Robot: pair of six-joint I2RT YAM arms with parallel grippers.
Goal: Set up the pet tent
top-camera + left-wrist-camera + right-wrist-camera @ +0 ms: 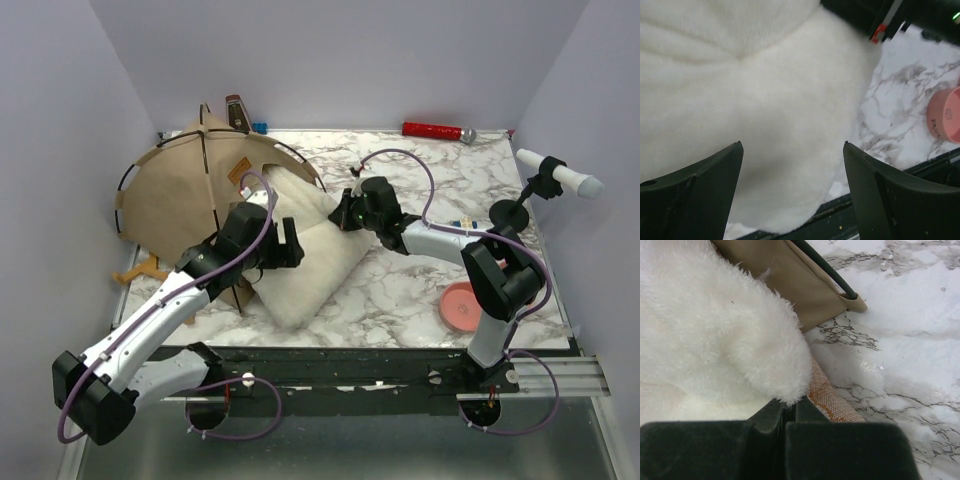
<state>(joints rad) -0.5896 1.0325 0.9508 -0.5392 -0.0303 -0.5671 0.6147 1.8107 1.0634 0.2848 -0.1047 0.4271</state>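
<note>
Two grippers hung over the white fluffy pillow, the left gripper spread wide and empty, the right gripper clenched at its corner, while the tan fabric pet tent with thin black poles lay tipped beyond them to the far left, nearer the left arm.

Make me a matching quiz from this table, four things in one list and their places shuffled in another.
1 tan fabric pet tent
2 white fluffy pillow
3 pink round dish
4 red cylinder

A near right
B far edge, right of centre
C far left corner
D middle, beside the tent

Pairs: 1-C, 2-D, 3-A, 4-B
</note>
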